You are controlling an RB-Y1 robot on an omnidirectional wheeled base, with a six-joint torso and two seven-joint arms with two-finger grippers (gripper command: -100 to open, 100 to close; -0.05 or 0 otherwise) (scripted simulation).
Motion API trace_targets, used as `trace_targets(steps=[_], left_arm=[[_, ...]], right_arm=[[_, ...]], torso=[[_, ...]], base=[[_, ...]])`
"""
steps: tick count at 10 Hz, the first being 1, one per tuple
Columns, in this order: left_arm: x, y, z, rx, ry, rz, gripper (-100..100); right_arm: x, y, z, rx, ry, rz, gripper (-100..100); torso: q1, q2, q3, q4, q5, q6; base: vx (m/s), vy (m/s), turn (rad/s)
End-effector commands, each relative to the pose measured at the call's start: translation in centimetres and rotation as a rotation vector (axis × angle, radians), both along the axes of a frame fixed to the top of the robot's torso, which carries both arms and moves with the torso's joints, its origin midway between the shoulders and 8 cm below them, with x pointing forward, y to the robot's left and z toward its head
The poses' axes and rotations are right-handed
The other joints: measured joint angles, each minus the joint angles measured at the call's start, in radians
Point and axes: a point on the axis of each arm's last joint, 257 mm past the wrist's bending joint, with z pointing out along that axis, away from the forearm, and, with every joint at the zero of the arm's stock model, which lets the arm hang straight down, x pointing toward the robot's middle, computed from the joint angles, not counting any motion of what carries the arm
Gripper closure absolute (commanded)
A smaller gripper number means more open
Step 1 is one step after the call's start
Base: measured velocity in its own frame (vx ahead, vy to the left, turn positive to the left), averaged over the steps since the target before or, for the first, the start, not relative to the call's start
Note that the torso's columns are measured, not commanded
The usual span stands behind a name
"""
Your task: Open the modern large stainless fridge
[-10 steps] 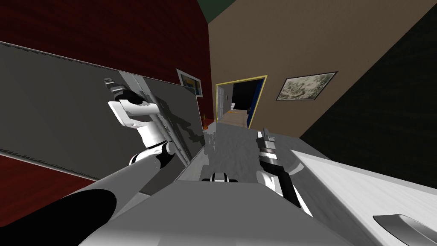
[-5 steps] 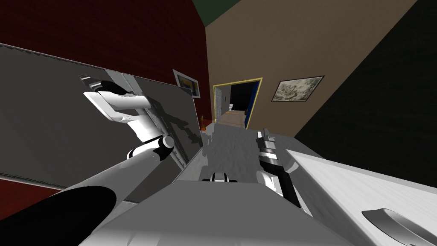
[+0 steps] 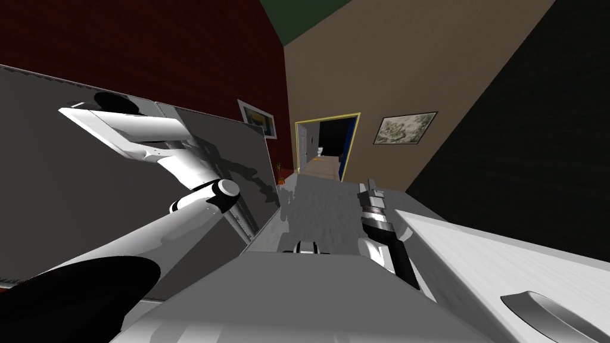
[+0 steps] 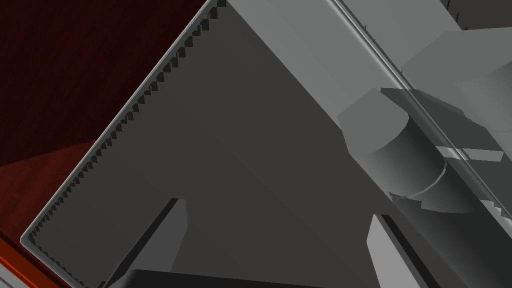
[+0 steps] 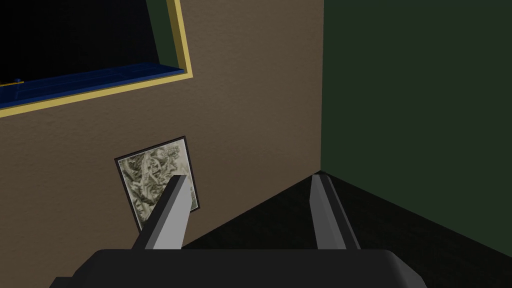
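The fridge door [image 3: 71, 178] is a broad dark grey panel across the 9 o'clock side of the head view. It stands swung out from the dark red wall [image 3: 179, 47] behind it. Its long pale handle bar [image 4: 300, 45] runs slantwise down the door's face.

The left gripper [image 4: 275, 210] points at that face with its fingers [image 4: 175, 225] spread wide. Nothing is between them but the grey door, and the handle bar passes just beside one finger, outside the gap. A toothed dark strip lines the door's edge on the far side from the bar.

The right gripper [image 5: 247, 182] hangs low near the centre of the head view, its blades apart and empty.

At 4 o'clock lies a pale panel [image 3: 476, 256] carrying a curved grey grip [image 3: 548, 309].

Compared with a second ago, my head has turned a little, so the yellow-framed doorway [image 3: 326, 143] at 12 o'clock and the framed picture [image 3: 405, 127] at 1 o'clock sit slightly further toward 9 o'clock. The left wrist [image 3: 119, 128] has shifted much more. It was on the handle bar and has swung out toward 9 o'clock over the door. The right arm has not shifted.
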Motion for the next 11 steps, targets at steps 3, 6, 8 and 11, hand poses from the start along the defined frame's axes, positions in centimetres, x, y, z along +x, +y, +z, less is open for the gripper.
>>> trace_targets(steps=[3,6,8,11], left_arm=[[-0.4,1.7,-1.9,-0.153,-0.029,-0.010,-100],[-3.4,2.7,-0.6,-0.143,-0.046,0.038,-100],[-3.6,2.9,-0.9,-0.148,-0.045,0.045,100],[-8.0,3.7,-0.1,-0.135,-0.054,0.152,100]], right_arm=[[0.0,0.0,0.0,0.000,0.000,0.000,0],[0.0,0.0,0.0,0.000,0.000,0.000,0],[0.0,0.0,0.0,0.000,0.000,0.000,0],[0.0,0.0,0.0,0.000,0.000,0.000,0]], torso=[[-0.001,-0.007,-0.004,-0.005,0.002,0.006],[0.002,-0.007,-0.005,-0.006,0.005,0.004],[0.011,0.002,0.001,0.000,0.007,-0.004],[-0.010,0.016,0.014,0.007,-0.001,-0.013]], base=[[0.075,-0.027,-0.040],[0.019,0.018,0.066],[-0.012,0.015,0.042],[0.150,-0.242,0.042]])
